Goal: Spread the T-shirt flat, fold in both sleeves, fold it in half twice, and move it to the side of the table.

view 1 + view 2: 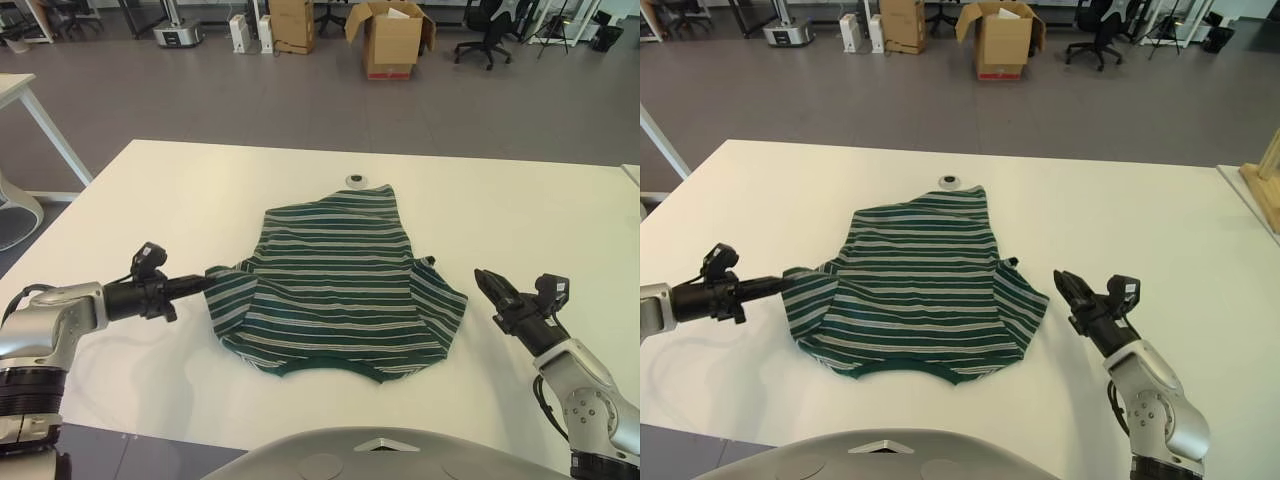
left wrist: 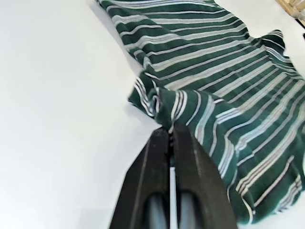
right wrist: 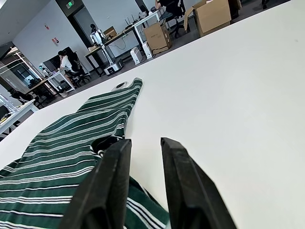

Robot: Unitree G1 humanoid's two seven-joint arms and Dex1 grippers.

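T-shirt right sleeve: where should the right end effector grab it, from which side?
Take the right sleeve at its outer hem, coming low over the table from the robot's right. That hem juts out toward the open right end effector; the left end effector is shut on the opposite sleeve.

You cannot identify the small round object beyond the bottom hem of the T-shirt; it is too small. The tips of the left claw vanish under the bunched sleeve they pinch. In the right wrist view, the right claw covers the shirt's near corner, and the view's edge cuts off the cloth beyond.
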